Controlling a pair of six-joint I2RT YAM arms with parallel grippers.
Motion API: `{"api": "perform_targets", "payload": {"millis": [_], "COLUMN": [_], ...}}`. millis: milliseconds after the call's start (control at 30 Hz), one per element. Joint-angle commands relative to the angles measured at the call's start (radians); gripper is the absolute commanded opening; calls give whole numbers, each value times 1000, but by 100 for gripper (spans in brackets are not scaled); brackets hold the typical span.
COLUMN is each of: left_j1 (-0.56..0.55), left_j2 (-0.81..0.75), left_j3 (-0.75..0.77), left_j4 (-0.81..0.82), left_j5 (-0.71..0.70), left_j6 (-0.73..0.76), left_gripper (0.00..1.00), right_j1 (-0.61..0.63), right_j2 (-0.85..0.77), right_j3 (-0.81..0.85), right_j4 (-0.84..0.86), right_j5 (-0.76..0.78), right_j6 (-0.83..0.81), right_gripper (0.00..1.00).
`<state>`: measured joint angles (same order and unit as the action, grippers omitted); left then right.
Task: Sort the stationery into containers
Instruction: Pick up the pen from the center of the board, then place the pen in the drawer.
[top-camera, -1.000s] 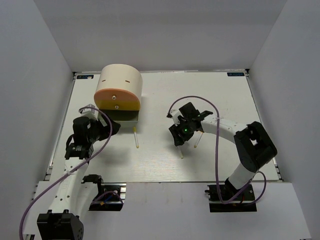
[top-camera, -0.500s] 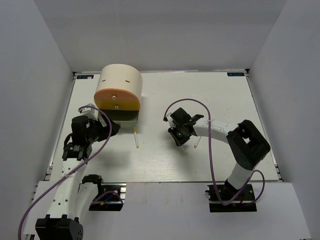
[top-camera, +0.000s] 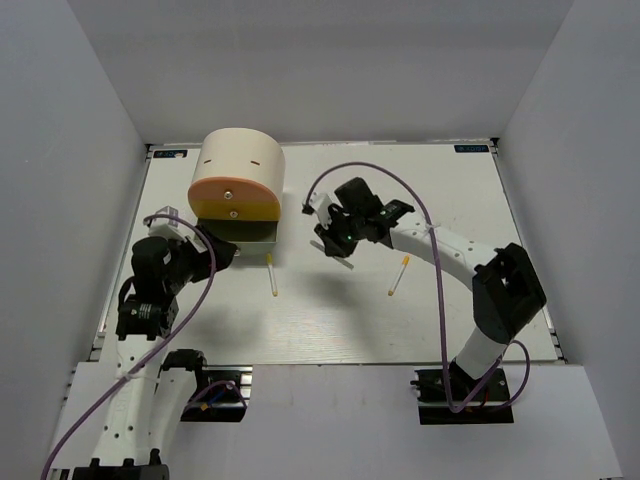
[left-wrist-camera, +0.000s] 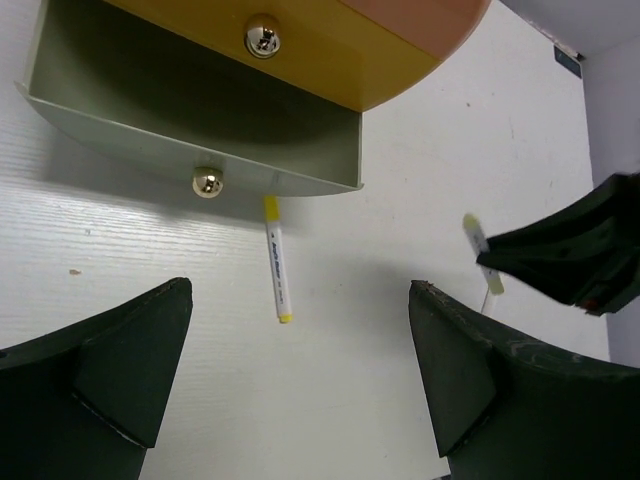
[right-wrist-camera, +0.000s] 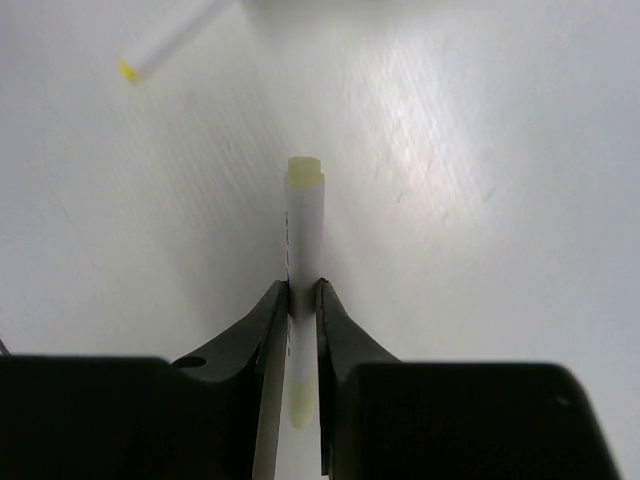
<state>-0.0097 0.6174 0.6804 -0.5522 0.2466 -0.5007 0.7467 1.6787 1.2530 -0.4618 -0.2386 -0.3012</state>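
The cream half-cylinder organiser (top-camera: 238, 160) stands at the back left with an orange drawer (top-camera: 235, 190), a yellow drawer (left-wrist-camera: 300, 60) and an open olive drawer (left-wrist-camera: 190, 110) at the bottom. My right gripper (top-camera: 335, 243) is shut on a thin white stick with yellow ends (right-wrist-camera: 304, 225), held above the table right of the open drawer; it also shows in the left wrist view (left-wrist-camera: 482, 255). My left gripper (top-camera: 212, 262) is open and empty, in front of the open drawer. A second stick (top-camera: 272, 276) lies just before that drawer (left-wrist-camera: 276, 262). A third (top-camera: 399, 277) lies to the right.
The open drawer has a round metal knob (left-wrist-camera: 207, 182) on its front wall; the yellow drawer has one too (left-wrist-camera: 262, 38). The white table (top-camera: 450, 200) ends at grey walls on three sides. No eraser is in view.
My right gripper has risen with a stick from the table's middle and moved left and back toward the organiser. My left arm has drawn back slightly toward the left.
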Motion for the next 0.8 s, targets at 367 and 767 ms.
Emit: {"api": "perform_targets", "payload": {"millis": [367,767], "left_j1": [14,4], "left_j2": [-93,-10], "left_j3": [-82,-71], "left_j4": [5,-63], "left_j5": [22,140], "left_j6": [-167,-105], "left_gripper": [95,87], "right_j1": [62,131], "right_j2": [180,398], "right_j3": [531,689], "right_j4": [141,178], "right_j5": [-369,-492], "right_j6": [-262,-410], "right_gripper": [0,0]}}
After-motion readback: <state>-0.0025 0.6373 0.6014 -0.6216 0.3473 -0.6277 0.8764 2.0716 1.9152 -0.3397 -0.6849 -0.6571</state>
